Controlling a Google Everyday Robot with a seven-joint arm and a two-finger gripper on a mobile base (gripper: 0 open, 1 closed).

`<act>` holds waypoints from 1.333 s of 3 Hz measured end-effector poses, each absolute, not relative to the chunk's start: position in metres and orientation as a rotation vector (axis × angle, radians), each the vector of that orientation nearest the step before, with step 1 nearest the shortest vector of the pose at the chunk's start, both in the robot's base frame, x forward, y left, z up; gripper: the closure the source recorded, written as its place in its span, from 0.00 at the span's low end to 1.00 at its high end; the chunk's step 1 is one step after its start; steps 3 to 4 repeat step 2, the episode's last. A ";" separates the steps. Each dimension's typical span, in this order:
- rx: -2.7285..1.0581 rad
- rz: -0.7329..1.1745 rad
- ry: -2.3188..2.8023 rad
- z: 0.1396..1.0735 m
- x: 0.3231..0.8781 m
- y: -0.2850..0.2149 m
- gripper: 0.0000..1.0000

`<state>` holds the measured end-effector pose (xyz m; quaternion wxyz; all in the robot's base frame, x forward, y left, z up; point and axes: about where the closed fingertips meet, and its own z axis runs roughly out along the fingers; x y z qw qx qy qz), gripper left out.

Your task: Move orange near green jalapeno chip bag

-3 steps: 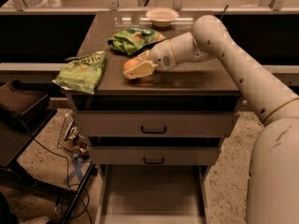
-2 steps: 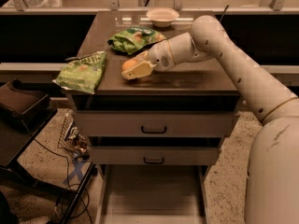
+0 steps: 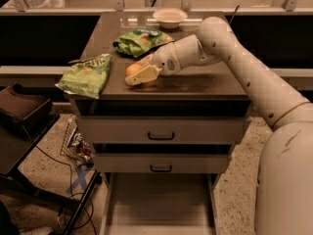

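The orange (image 3: pixel 132 69) sits between the fingers of my gripper (image 3: pixel 136 74), low over the middle of the brown cabinet top (image 3: pixel 205 82). The gripper is opening around it. A crumpled dark green chip bag (image 3: pixel 142 40) lies just behind the gripper. A lighter green chip bag (image 3: pixel 86 75) lies at the front left corner, a short way left of the orange and partly overhanging the edge. I cannot tell which bag is the jalapeno one. My white arm (image 3: pixel 234 53) reaches in from the right.
A white bowl (image 3: pixel 169 17) stands at the back of the cabinet top. Three drawers (image 3: pixel 161 136) are below. A dark low stand (image 3: pixel 24 116) and cables (image 3: pixel 73 146) are on the floor at left.
My gripper has opened around the orange. The bags and the bowl have not moved.
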<state>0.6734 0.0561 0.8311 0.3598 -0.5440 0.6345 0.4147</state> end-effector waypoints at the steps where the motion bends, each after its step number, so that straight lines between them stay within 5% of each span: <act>1: -1.407 1.075 1.634 0.830 0.673 0.059 0.00; 4: -1.407 1.075 1.634 0.830 0.673 0.059 0.00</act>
